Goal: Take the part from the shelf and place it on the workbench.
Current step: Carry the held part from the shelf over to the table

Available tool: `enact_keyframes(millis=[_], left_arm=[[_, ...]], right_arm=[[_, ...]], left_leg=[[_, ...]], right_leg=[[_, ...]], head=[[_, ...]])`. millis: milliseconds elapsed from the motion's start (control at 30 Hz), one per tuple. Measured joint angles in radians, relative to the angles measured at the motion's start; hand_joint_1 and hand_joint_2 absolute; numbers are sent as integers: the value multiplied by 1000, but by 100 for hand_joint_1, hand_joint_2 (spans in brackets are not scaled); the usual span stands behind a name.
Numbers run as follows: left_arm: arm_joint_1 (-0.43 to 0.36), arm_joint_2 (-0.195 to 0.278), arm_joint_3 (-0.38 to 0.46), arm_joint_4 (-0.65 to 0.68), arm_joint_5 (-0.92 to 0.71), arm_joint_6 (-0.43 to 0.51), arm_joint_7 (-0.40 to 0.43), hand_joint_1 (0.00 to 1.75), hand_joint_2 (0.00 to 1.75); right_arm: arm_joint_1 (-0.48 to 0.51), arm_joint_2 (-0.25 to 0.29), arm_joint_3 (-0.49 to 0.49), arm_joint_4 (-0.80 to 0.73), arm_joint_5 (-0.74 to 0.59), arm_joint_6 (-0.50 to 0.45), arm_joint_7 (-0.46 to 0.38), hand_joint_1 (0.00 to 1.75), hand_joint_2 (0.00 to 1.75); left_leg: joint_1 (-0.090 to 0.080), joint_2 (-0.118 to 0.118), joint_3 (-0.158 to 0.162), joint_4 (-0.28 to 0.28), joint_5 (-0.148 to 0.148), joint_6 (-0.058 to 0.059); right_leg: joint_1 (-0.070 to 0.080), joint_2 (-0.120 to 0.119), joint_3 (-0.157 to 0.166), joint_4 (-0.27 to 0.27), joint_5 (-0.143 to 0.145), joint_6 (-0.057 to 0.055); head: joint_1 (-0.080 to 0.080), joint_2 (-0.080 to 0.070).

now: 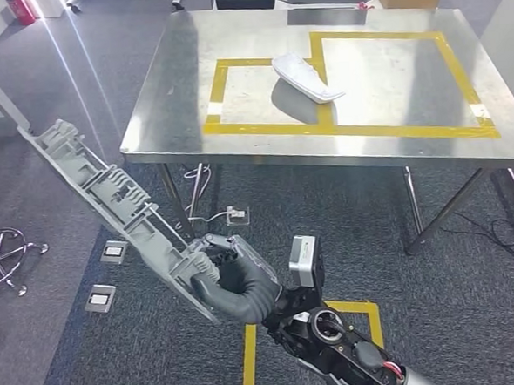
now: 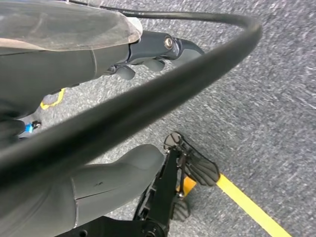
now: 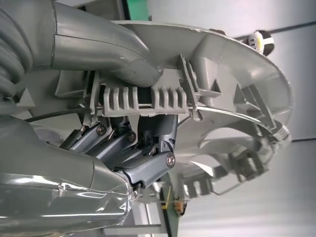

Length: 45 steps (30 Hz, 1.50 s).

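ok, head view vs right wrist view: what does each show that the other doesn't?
Head view alone: the workbench with yellow tape outlines, a white part lying on it, and the grey part's full length slanting out over the carpet. Right wrist view alone: close detail of the fingers wrapped around the part's ribbed edge. Both: the right hand holds the grey part.

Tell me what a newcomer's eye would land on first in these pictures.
First, the long grey ribbed part that the right hand grips at one end, slanting up to the left over the carpet. Next, the steel workbench ahead, marked with yellow tape rectangles, where a white part already lies across the tape. The left hand hangs above the carpet beside a yellow floor line.
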Motion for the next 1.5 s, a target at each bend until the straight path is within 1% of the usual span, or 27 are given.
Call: enact_keyframes(millis=[33, 67, 100, 167, 200, 267, 367, 433, 500, 533, 567, 600, 633, 700, 767, 867, 933, 1033, 1067, 1100, 1133, 1200, 1267, 1333, 1400, 1433, 1500], left_arm=[[0, 0, 0, 0, -1, -1, -1, 0, 175], [1, 0, -1, 0, -2, -1, -2, 0, 175], [1, 1, -2, 0, -3, -1, -2, 0, 175], [3, 1, -4, 0, -5, -2, -2, 0, 175], [2, 2, -5, 0, -7, -2, -3, 0, 175], [1, 4, -5, 0, -9, -2, -5, 0, 175], [-2, 2, -8, 0, -9, -2, -6, 0, 175], [-5, 2, -10, 0, -8, -2, -6, 0, 175], [-5, 2, -10, 0, -7, -1, -6, 0, 175], [-3, 2, -10, 0, -6, -1, -6, 0, 175], [-1, 2, -11, 0, -5, -1, -6, 0, 175], [1, 3, -11, 0, -3, -1, -5, 0, 175], [2, 3, -11, 0, -2, -1, -5, 0, 175], [2, 6, -11, 0, -1, 0, -5, 0, 175], [0, 7, -11, 0, -1, 0, -5, 0, 175], [0, 8, -11, 0, -1, 0, -5, 0, 175], [2, 8, -12, 0, -1, 1, -4, 0, 175], [3, 9, -12, 0, -1, 2, -4, 0, 175], [3, 9, -12, 0, -1, 2, -4, 0, 175], [4, 9, -12, 0, -1, 2, -4, 0, 175], [4, 9, -13, 0, -1, 2, -4, 0, 175], [3, 7, -13, 0, -3, 1, -3, 0, 175], [1, 5, -14, 0, -6, 1, -2, 0, 175], [-1, 4, -14, 0, -7, 1, 0, 0, 175], [-1, 1, -15, 0, -8, 1, 2, 0, 175], [-2, 0, -16, 0, -8, 2, 2, 0, 175], [-6, 0, -19, 0, -9, 2, 1, 0, 175]], right_arm=[[3, -3, -2, 0, 0, -5, 0, 171, 175], [5, -6, -4, 0, -1, -9, 0, 171, 175], [8, -9, -6, 0, -1, -12, 0, 171, 175], [11, -14, -8, 0, -1, -15, 0, 171, 175], [12, -17, -9, 0, -1, -16, 0, 171, 175], [13, -19, -12, -2, -1, -22, -1, 171, 175], [15, -20, -14, -4, 0, -28, -1, 171, 175], [14, -20, -15, -5, -2, -29, -1, 171, 175], [14, -20, -17, -5, -5, -29, -2, 171, 175], [15, -20, -17, -5, -6, -28, -2, 171, 175], [15, -20, -17, -5, -7, -28, -3, 171, 175], [15, -20, -17, -5, -8, -28, -3, 171, 175], [15, -20, -17, -5, -8, -28, -3, 171, 175], [15, -20, -18, -6, -9, -28, -3, 171, 175], [14, -20, -19, -6, -9, -28, -4, 171, 175], [14, -20, -20, -8, -9, -27, -4, 171, 175], [13, -20, -20, -8, -9, -27, -4, 171, 175], [15, -21, -20, -8, -10, -27, -4, 171, 175], [16, -21, -20, -8, -10, -27, -4, 171, 175], [16, -22, -20, -8, -10, -27, -4, 171, 175], [16, -23, -20, -8, -10, -28, -4, 171, 175], [16, -24, -20, -8, -10, -31, -4, 171, 175], [16, -26, -20, -9, -11, -39, -5, 171, 175], [17, -27, -22, -11, -14, -53, -9, 171, 175], [18, -27, -25, -12, -17, -66, -12, 171, 175], [19, -27, -26, -12, -17, -72, -13, 171, 175], [20, -28, -29, -14, -19, -81, -17, 171, 175]], left_leg=[[-2, 0, 5, 0, -5, 0], [-2, 0, 12, 0, -10, -2], [-2, -1, 22, 1, -17, -5], [-1, -4, 43, 1, -33, -15], [-1, -5, 48, 4, -41, -21], [-1, -5, 46, 7, -48, -33], [4, -3, 43, 14, -58, -49], [7, -3, 5, 91, -88, -57], [7, -2, -94, 246, -129, -60], [7, -2, -144, 311, -138, -61], [7, -2, -177, 340, -128, -61], [7, -2, -188, 324, -94, -59], [7, -2, -178, 268, -44, -57], [4, -1, -129, 118, 41, -51], [-1, -2, -99, 43, 53, -45], [-1, -3, -81, 31, 35, -29], [0, -3, -58, 28, 24, -15], [-5, -4, -27, 26, -1, -5], [-7, -4, -14, 26, -11, -5], [-9, -5, 1, 26, -22, -5], [-10, -6, 18, 26, -34, -5], [-13, -7, 53, 26, -59, -7], [-10, -8, 67, 22, -76, -15], [-7, -9, 73, 20, -78, -28], [-5, -7, 73, 46, -73, -38], [-4, -6, 55, 83, -74, -42], [-2, -5, -24, 201, -100, -54]], right_leg=[[0, 0, -33, 55, -12, -2], [0, 0, -48, 73, -2, -4], [-1, -1, -42, 47, 29, -6], [-2, -2, 12, -86, 111, -10], [-1, -3, 41, -147, 135, -12], [6, -1, 69, -202, 133, -19], [11, 4, 82, -218, 120, -36], [9, 3, 98, -225, 111, -49], [10, 0, 110, -227, 100, -58], [10, 1, 117, -227, 93, -60], [10, 1, 126, -227, 86, -61], [10, 2, 137, -227, 77, -60], [10, 4, 150, -227, 68, -58], [12, 5, 164, -228, 49, -52], [15, 6, 168, -233, 35, -42], [16, 5, 192, -232, 26, -27], [15, 0, 164, -163, 4, -19], [14, -3, 38, 44, -67, -13], [15, -3, 5, 78, -84, -13], [15, -3, -11, 75, -82, -16], [16, -3, -11, 35, -55, -21], [23, -2, 9, -95, 56, -36], [32, -3, 25, -179, 131, -49], [38, -2, 41, -202, 136, -57], [34, 1, 73, -226, 138, -66], [31, 1, 89, -238, 136, -69], [26, 0, 112, -253, 128, -72]], head=[[3, 0], [5, 0], [7, 0], [14, 0], [16, 0], [16, 0], [6, 0], [-6, 0], [-20, 0], [-26, 0], [-31, 0], [-36, 0], [-42, 0], [-52, 0], [-56, 0], [-49, 0], [-41, 0], [-25, 0], [-21, 0], [-18, 0], [-14, 0], [-6, 0], [-4, 0], [-4, 0], [-3, 0], [-6, 0], [-16, 0]])
